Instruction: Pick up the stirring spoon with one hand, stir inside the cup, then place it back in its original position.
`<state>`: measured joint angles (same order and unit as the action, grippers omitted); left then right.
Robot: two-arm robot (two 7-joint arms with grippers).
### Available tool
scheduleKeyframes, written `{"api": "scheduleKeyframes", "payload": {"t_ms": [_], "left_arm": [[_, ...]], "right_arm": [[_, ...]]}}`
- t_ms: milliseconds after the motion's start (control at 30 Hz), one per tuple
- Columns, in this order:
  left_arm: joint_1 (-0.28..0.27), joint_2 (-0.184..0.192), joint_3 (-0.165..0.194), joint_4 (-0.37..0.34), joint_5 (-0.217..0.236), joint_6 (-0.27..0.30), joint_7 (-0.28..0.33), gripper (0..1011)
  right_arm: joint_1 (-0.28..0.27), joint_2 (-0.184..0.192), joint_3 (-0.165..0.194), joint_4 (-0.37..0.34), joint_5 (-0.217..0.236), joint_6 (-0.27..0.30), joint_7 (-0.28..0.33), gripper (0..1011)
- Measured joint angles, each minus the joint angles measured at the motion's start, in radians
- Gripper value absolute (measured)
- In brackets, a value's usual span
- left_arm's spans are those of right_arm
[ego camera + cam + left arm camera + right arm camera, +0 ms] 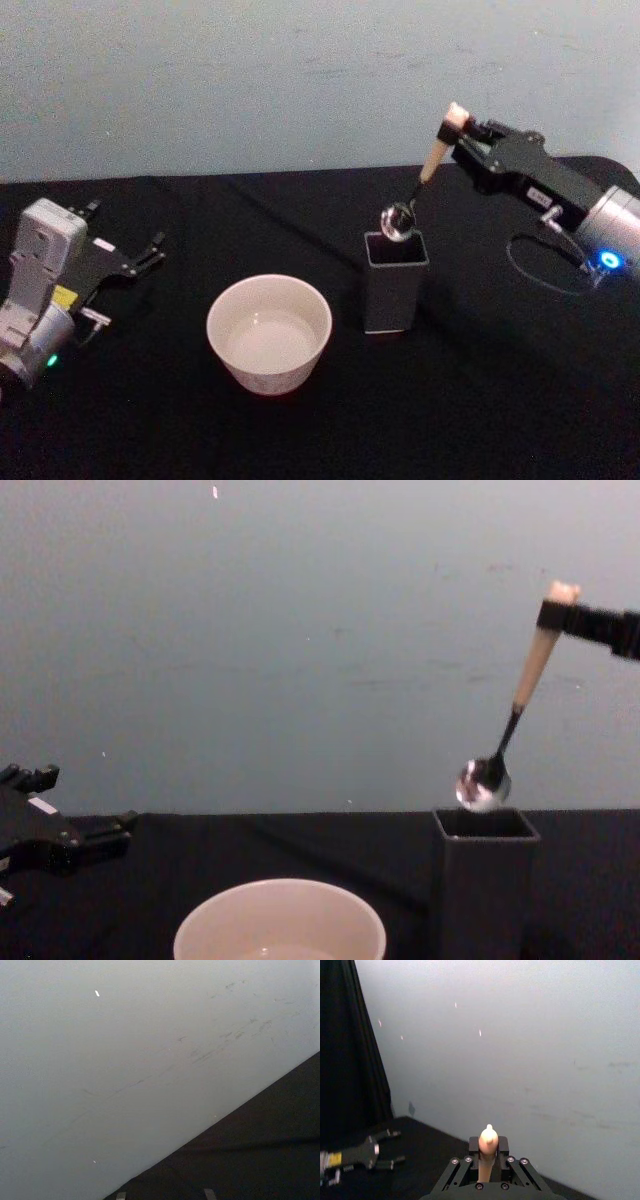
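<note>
Spoon (430, 162): my right gripper (452, 130) is pinching it over the box (395, 290).
Left gripper (148, 256): sitting, fingers spread.
Cup (265, 372): not stirring yet, I think.

Shiny metal bowl, matt beige handle on stirring spoon (430, 165); smooth cup (250, 370); matt holder (395, 295); black cloth worktop (480, 400).

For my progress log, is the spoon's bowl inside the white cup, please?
No, the stirring spoon, held by the right gripper, hangs with its bowl just above the dark holder, beside the cup.
</note>
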<state>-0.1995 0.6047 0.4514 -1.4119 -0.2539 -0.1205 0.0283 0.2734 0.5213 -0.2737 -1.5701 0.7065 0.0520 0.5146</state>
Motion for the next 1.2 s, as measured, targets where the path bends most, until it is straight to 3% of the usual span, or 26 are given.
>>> {"api": "scheduleKeyframes", "payload": {"t_ms": [333,600,933,1200], "left_arm": [[0.000,0.000,0.000,0.000,0.000,0.000,0.000,1001],[0.000,0.000,0.000,0.000,0.000,0.000,0.000,1001],[0.000,0.000,0.000,0.000,0.000,0.000,0.000,1002],[0.000,0.000,0.000,0.000,0.000,0.000,0.000,1001]], "right_arm": [[0.020,-0.016,-0.003,-0.021,0.062,-0.009,-0.010,216],[0.037,-0.019,-0.061,-0.023,0.076,-0.019,0.013,216],[0.037,-0.015,-0.171,-0.019,0.009,-0.047,0.058,216],[0.039,-0.022,-0.241,0.016,-0.093,-0.106,0.087,215]]}}
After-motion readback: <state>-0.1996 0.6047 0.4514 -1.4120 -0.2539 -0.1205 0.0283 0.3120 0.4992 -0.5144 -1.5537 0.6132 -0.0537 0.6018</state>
